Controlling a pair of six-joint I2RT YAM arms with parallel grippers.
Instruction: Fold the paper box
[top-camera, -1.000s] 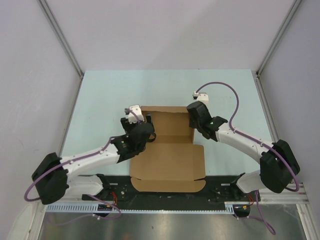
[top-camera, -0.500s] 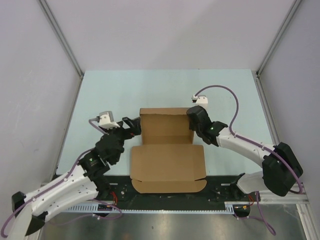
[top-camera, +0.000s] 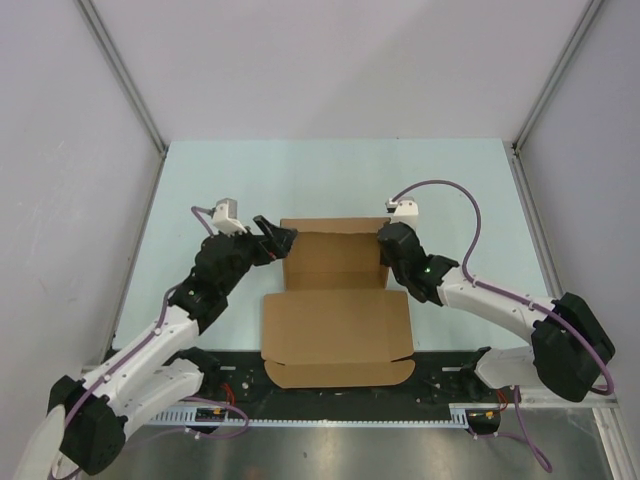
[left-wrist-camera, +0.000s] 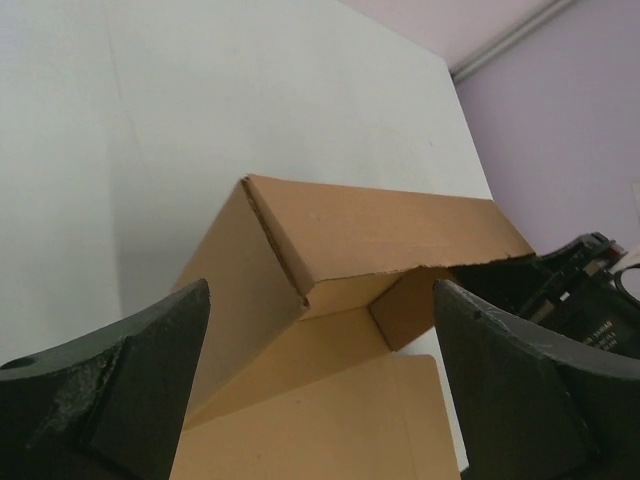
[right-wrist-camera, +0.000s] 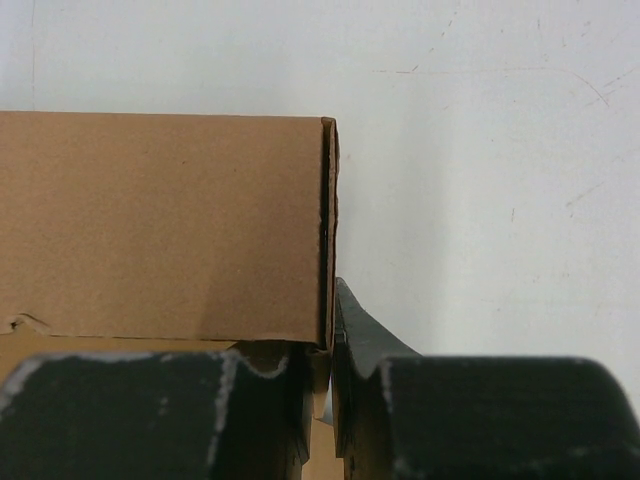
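Note:
The paper box (top-camera: 335, 322) is brown cardboard, partly folded, at the table's middle. Its back wall and side walls stand up, its wide lid panel lies flat toward me, and a front flap hangs over the near rail. My left gripper (top-camera: 279, 240) is open and empty beside the box's back left corner. In the left wrist view (left-wrist-camera: 320, 400) its fingers (left-wrist-camera: 110, 390) spread wide, with the box (left-wrist-camera: 330, 250) ahead between them. My right gripper (top-camera: 386, 246) is shut on the box's upright right side wall. The right wrist view shows this gripper (right-wrist-camera: 330, 350) pinching the box's (right-wrist-camera: 160, 220) wall edge.
The pale green table top (top-camera: 330, 180) is bounded by grey walls with metal posts at left, right and back. A black rail (top-camera: 330, 385) with the arm bases runs along the near edge. The right arm's purple cable (top-camera: 460, 200) loops above its wrist.
My left arm pulled off the box's left side, swung out to the left, then came back to the back left corner with its gripper open. The right gripper kept its hold, shifting slightly.

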